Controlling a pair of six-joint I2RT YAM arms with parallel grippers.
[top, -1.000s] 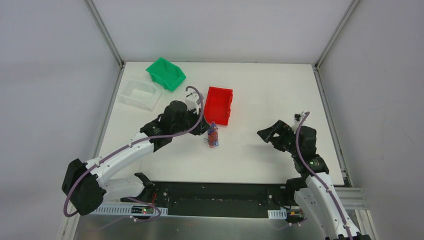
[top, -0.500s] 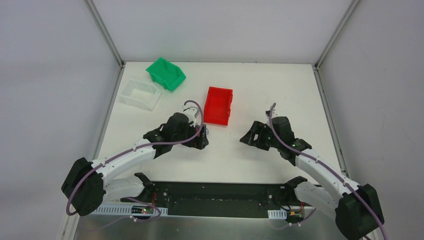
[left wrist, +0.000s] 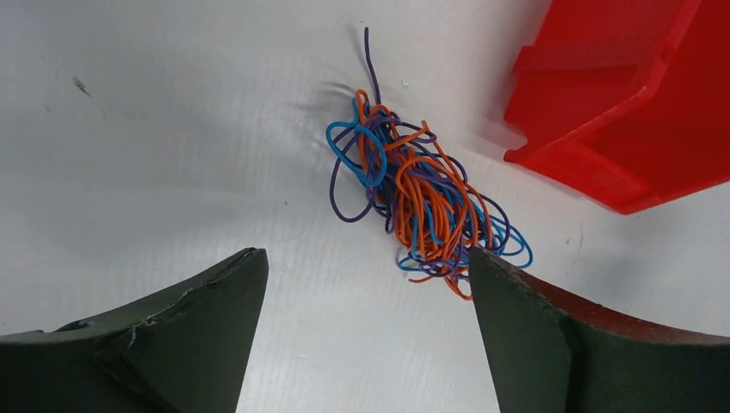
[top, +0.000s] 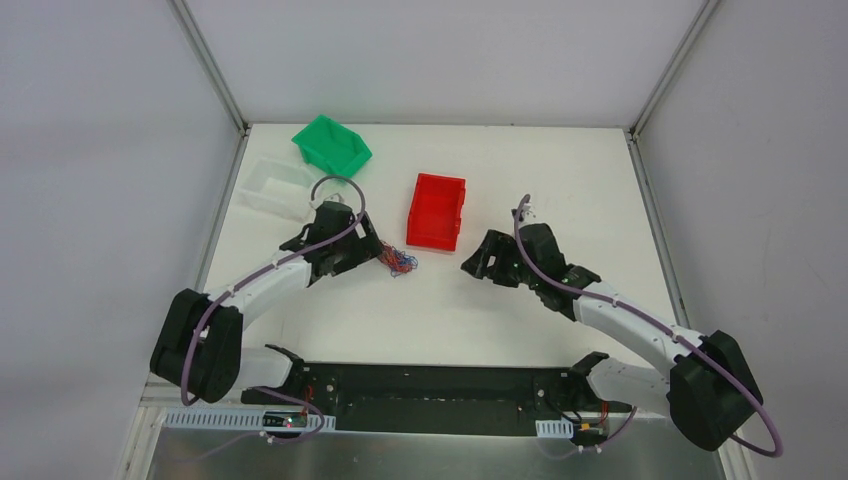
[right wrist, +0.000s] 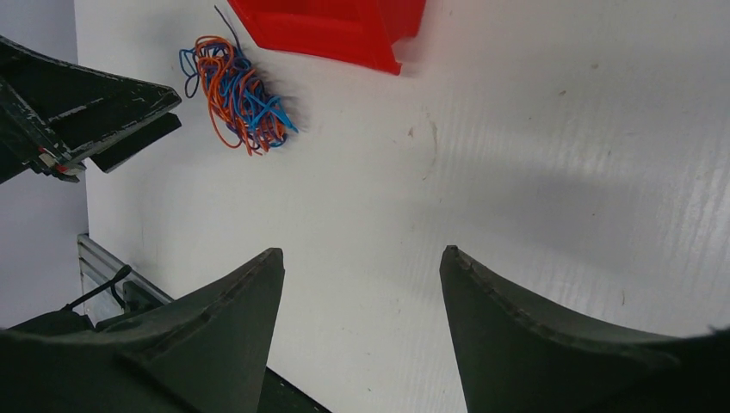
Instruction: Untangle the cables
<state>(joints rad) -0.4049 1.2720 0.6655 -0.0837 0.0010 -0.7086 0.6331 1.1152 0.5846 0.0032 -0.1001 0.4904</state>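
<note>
The cables [left wrist: 422, 206] lie as one compact knot of orange, blue and purple strands on the white table [top: 540, 180], just beside the near corner of the red bin [top: 437, 210] on the left arm's side. No contact with the bin is evident. One purple end sticks out of the knot, away from the left gripper [left wrist: 363, 267].

That gripper is released and empty. Its fingers are spread wide and low over the table, with the knot just ahead of the gap. The right gripper [right wrist: 361, 254] is likewise spread and empty. It sits off the bin's other near corner, apart from the knot.

Assessment: no strand is separated yet, and the step in hand is a re-grasp. The left gripper would do best to close on an outer loop, such as the blue one at the knot's edge, rather than on the whole mass. The right gripper should hold the bulk. Any pull should run slowly away from the bin. Strands this thin may slip between the pads.
</note>
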